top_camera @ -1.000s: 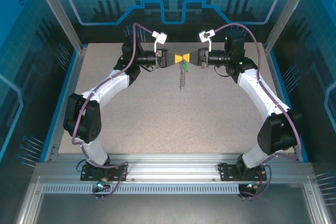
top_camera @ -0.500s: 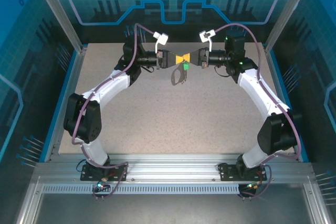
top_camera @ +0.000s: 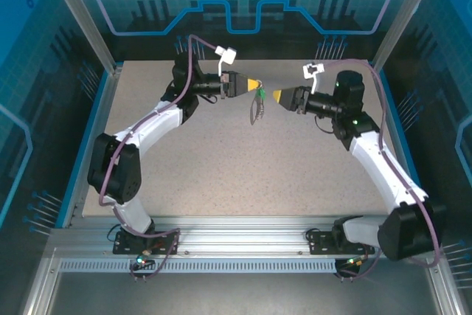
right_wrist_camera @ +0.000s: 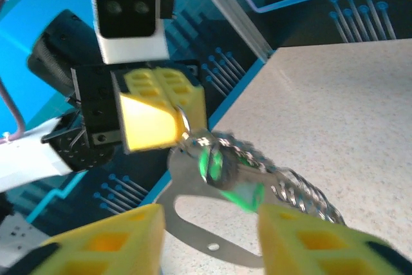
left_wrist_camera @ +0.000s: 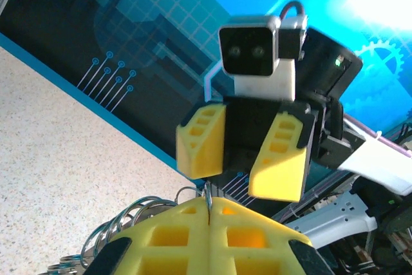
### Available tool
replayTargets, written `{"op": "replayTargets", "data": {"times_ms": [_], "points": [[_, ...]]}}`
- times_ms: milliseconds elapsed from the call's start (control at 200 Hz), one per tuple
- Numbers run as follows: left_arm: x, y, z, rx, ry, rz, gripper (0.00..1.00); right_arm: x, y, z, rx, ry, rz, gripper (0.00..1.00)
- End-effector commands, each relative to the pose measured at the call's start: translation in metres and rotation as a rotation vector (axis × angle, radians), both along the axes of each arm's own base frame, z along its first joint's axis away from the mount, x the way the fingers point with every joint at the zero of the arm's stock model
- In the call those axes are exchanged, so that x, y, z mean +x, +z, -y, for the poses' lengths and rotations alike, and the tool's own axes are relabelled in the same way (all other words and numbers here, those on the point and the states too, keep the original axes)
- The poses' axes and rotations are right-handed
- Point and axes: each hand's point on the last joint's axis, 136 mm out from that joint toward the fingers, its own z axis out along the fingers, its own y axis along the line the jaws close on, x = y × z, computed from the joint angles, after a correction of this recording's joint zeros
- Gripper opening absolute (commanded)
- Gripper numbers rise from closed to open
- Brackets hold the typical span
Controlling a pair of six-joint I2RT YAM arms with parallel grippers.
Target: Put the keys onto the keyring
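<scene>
My left gripper (top_camera: 253, 84) is shut on a thin metal ring (left_wrist_camera: 210, 196) at the top of the keyring bunch, which hangs below its yellow tips above the table. The bunch is the dark oval keyring (top_camera: 256, 111), its silvery chain and the green-headed key (top_camera: 260, 94). In the right wrist view the key (right_wrist_camera: 222, 170) is blurred against the grey oval loop (right_wrist_camera: 205, 243), with the chain (right_wrist_camera: 302, 194) trailing right. My right gripper (top_camera: 278, 96) is open and empty, a short gap to the right of the bunch, its fingers (left_wrist_camera: 201, 141) facing the left gripper.
The speckled table (top_camera: 243, 167) lies under both arms. A blue rim (top_camera: 96, 130) and dark and blue printed walls enclose it on the left, back and right. An aluminium rail (top_camera: 236, 245) with the arm bases runs along the near edge.
The right gripper has let go and drawn back to the right and nearer. The two grippers, tip to tip before, are now apart. The keyring bunch hangs from the left gripper alone.
</scene>
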Motion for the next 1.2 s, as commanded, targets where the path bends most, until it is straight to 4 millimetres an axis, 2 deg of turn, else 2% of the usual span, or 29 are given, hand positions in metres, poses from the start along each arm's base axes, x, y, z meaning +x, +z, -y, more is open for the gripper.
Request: {"op": "replayTargets", "data": {"times_ms": [0, 110, 160, 175, 200, 360, 500, 550, 560, 575, 745, 970, 1065, 1195], "points": [[-0.015, 0.032, -0.007, -0.053, 0.018, 0.077, 0.00, -0.001, -0.008, 0.006, -0.015, -0.125, 0.021, 0.53], [-0.021, 0.034, -0.008, -0.056, 0.026, 0.077, 0.00, -0.014, -0.016, 0.002, -0.035, -0.160, 0.036, 0.58], [-0.025, 0.034, -0.008, -0.057, 0.031, 0.078, 0.00, -0.018, -0.010, 0.000, -0.036, -0.169, 0.059, 0.59], [-0.025, 0.034, -0.008, -0.057, 0.033, 0.078, 0.00, -0.020, -0.020, 0.000, -0.046, -0.168, 0.041, 0.59], [-0.026, 0.034, -0.008, -0.057, 0.036, 0.078, 0.00, -0.022, -0.022, -0.002, -0.049, -0.168, 0.044, 0.59], [-0.033, 0.032, -0.008, -0.057, 0.046, 0.073, 0.00, -0.032, -0.017, -0.014, -0.073, -0.173, 0.099, 0.59], [-0.039, 0.030, -0.008, -0.055, 0.044, 0.069, 0.00, -0.030, -0.013, -0.024, -0.097, -0.168, 0.123, 0.59], [-0.040, 0.029, -0.007, -0.052, 0.043, 0.068, 0.00, -0.028, -0.017, -0.026, -0.109, -0.166, 0.119, 0.59], [-0.041, 0.029, -0.007, -0.051, 0.042, 0.068, 0.00, -0.027, -0.008, -0.026, -0.100, -0.168, 0.137, 0.59], [-0.041, 0.030, -0.007, -0.051, 0.041, 0.070, 0.00, -0.027, -0.004, -0.027, -0.098, -0.167, 0.144, 0.59], [-0.043, 0.027, -0.004, -0.043, 0.037, 0.066, 0.00, -0.020, 0.004, -0.036, -0.112, -0.150, 0.166, 0.59], [-0.043, 0.026, -0.002, -0.042, 0.034, 0.063, 0.00, -0.010, 0.005, -0.047, -0.142, -0.131, 0.171, 0.58], [-0.044, 0.026, -0.001, -0.042, 0.033, 0.064, 0.00, -0.007, 0.003, -0.050, -0.152, -0.120, 0.171, 0.54], [-0.043, 0.027, -0.001, -0.043, 0.039, 0.065, 0.00, -0.009, -0.002, -0.053, -0.160, -0.097, 0.163, 0.35]]}}
